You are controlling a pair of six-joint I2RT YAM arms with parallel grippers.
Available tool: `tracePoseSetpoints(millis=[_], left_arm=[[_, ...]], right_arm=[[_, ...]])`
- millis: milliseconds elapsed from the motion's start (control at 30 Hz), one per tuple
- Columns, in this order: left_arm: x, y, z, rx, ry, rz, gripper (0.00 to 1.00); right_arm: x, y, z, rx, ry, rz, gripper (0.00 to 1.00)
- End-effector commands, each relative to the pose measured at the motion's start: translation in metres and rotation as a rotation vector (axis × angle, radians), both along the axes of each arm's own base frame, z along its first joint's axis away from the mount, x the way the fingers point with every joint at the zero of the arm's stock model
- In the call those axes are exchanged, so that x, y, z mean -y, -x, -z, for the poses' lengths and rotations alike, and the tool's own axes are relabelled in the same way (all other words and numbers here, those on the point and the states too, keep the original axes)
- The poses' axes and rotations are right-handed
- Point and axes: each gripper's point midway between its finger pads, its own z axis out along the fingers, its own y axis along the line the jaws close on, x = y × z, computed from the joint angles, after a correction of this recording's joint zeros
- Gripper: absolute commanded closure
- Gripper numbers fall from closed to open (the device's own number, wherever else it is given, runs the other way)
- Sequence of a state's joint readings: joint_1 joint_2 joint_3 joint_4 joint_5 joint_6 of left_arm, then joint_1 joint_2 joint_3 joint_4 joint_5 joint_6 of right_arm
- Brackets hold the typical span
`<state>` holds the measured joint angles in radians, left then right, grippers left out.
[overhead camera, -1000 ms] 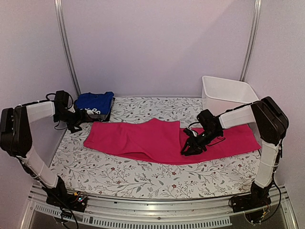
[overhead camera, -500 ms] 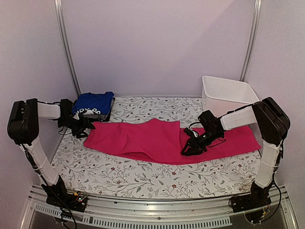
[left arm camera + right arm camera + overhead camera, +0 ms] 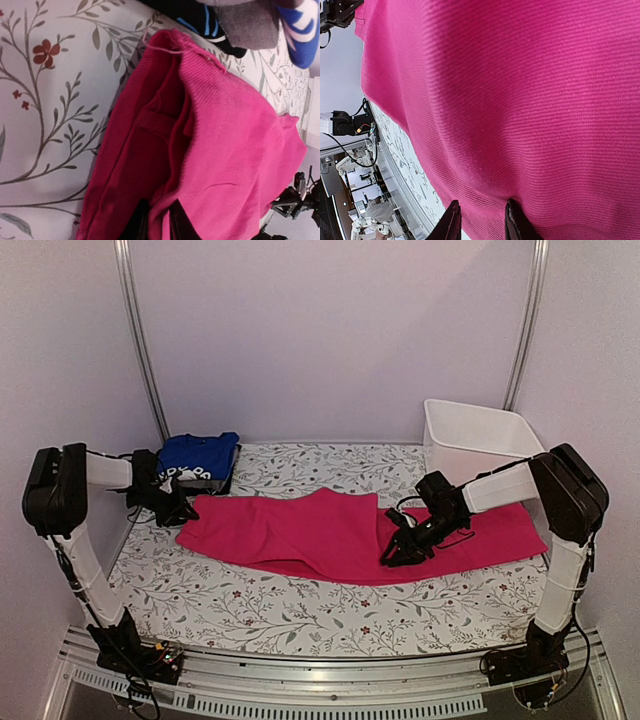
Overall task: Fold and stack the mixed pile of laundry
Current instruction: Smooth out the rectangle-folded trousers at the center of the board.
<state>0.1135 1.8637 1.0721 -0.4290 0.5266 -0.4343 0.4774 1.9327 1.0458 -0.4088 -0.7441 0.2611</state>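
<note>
A large magenta-pink garment point(image 3: 300, 530) lies spread across the middle of the table. A folded royal-blue garment point(image 3: 198, 455) with white print sits on a small stack at the back left; the left wrist view shows the blue one point(image 3: 300, 30) with grey cloth point(image 3: 247, 22) beside it. My left gripper point(image 3: 183, 515) is at the pink garment's left end, its jaws shut on a fold of pink cloth point(image 3: 157, 225). My right gripper point(image 3: 392, 555) rests on the garment's right half, its fingers part open over the pink fabric.
A white plastic bin point(image 3: 470, 430) stands at the back right, just behind the right arm. The floral table covering point(image 3: 300, 605) shows in front of the garment. A dark striped cloth point(image 3: 200, 17) lies under the stack, close to the pink garment's corner.
My left gripper moved down to the pink garment's left end and closed on it. The right gripper has stayed where it was.
</note>
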Motion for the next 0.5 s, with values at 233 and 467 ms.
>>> tracePoseSetpoints(millis=[233,467], left_arm=[[-0.023,-0.038,-0.036,0.105,-0.183,0.033,1.00],[-0.026,-0.030,-0.002,0.009,-0.192,0.035,0.77]], right_arm=[[0.062,0.038,0.068,-0.146,0.329,0.038,0.70],[0.058,0.033,0.063,-0.134,0.313,0.038,0.70]])
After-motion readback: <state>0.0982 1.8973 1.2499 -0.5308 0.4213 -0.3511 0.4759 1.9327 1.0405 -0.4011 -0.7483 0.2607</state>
